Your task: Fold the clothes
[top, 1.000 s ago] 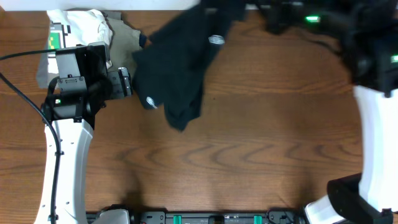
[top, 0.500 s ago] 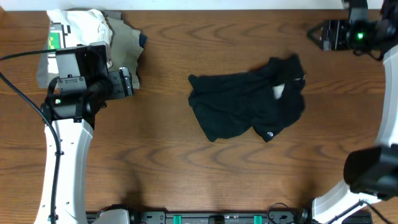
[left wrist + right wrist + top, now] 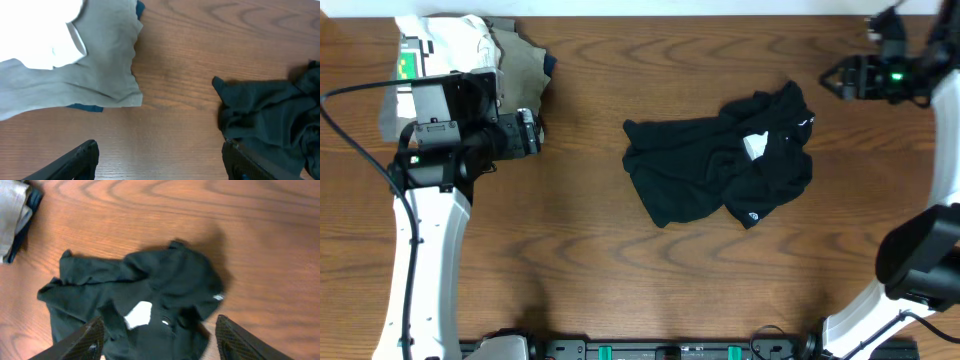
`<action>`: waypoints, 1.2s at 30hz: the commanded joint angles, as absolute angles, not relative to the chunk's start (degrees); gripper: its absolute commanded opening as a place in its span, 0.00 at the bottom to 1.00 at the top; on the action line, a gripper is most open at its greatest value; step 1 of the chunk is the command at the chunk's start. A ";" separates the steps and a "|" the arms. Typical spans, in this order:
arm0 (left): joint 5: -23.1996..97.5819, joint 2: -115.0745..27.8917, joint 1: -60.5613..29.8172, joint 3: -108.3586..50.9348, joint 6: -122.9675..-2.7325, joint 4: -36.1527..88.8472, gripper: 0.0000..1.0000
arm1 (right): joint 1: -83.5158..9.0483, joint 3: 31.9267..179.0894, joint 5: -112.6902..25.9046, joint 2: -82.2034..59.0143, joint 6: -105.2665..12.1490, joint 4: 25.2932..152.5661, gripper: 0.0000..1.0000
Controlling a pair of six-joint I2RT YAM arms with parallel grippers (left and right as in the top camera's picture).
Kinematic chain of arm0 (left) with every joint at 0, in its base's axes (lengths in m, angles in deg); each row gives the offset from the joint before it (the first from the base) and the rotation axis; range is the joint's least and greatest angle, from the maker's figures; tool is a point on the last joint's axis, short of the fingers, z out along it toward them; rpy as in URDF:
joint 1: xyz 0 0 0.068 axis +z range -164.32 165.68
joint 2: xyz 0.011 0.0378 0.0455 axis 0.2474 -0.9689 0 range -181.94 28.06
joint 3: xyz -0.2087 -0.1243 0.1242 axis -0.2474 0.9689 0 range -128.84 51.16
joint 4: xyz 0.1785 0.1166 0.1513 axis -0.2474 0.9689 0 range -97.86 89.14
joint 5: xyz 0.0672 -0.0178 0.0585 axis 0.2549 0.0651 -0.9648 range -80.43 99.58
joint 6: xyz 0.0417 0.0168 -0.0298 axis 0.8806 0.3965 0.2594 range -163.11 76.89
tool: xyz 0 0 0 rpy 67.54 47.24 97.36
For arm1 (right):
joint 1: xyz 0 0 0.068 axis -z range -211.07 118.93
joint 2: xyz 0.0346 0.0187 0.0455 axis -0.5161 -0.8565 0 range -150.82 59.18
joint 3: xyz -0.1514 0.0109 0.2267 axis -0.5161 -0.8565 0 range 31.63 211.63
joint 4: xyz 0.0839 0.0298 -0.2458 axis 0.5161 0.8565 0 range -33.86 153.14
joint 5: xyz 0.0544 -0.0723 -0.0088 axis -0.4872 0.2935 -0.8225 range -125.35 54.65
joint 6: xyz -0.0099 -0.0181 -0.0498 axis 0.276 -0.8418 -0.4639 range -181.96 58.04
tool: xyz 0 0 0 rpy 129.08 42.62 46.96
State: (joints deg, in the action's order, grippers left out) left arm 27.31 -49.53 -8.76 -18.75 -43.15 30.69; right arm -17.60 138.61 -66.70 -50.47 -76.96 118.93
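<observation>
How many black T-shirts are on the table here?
1: a crumpled black T-shirt lies right of centre. The clothes pile at the far-left corner could hide others.

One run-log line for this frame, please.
stage: pre-fold | black T-shirt: crumpled heap on table, white label showing | left gripper: open, empty, off shirt | right gripper: open, empty, off shirt

**Both claws spread, holding nothing**

In the overhead view the left arm [image 3: 420, 250] runs up from the near edge on the left. Its wrist is bent so that the left claw [image 3: 530, 131] points right, with its fingers [image 3: 75, 160] wide apart. The right arm [image 3: 945, 150] reaches to the far right corner. The right claw [image 3: 828, 80] points left, jaws likewise wide apart.
</observation>
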 commanded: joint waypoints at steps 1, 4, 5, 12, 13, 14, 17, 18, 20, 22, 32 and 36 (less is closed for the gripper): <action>28.45 -51.41 -8.67 -19.95 -43.45 30.73 0.80 | -25.14 137.23 -58.68 -49.83 -71.58 117.14 0.66; 28.43 -52.26 -8.67 -19.95 -43.45 30.90 0.80 | -31.65 133.12 -47.62 -49.92 -65.38 113.99 0.66; 28.43 -52.45 -8.67 -19.95 -43.45 31.04 0.80 | -33.20 131.83 -45.00 -49.92 -63.94 113.29 0.66; 28.40 -52.98 -8.65 -19.95 -43.43 31.06 0.80 | -40.76 121.02 -31.93 -49.92 -53.31 106.99 0.61; 28.40 -52.98 -8.65 -19.95 -43.43 31.06 0.80 | -41.33 119.55 -31.34 -49.92 -52.46 105.75 0.59; 28.38 -52.98 -8.65 -19.95 -43.43 31.06 0.80 | -41.79 118.28 -30.79 -49.92 -51.56 104.72 0.58; 28.38 -53.04 -8.65 -19.95 -43.43 31.08 0.80 | -42.42 115.57 -28.91 -49.92 -49.14 102.56 0.53; 28.38 -53.09 -8.65 -19.95 -43.43 31.08 0.80 | -42.45 115.03 -28.17 -49.92 -48.50 102.30 0.51; 28.38 -53.20 -8.65 -19.95 -43.43 31.06 0.80 | -42.36 114.31 -26.81 -49.92 -47.98 101.64 0.47; 28.38 -53.28 -8.65 -19.95 -43.43 31.06 0.80 | -42.23 114.07 -25.26 -49.92 -47.59 101.18 0.45; 28.38 -53.28 -8.65 -19.95 -43.43 31.04 0.80 | -42.01 112.40 -24.65 -49.92 -38.30 97.03 0.64; 28.38 -53.28 -8.65 -19.95 -43.43 31.06 0.80 | -42.05 112.38 -26.36 -50.25 -32.90 95.56 0.64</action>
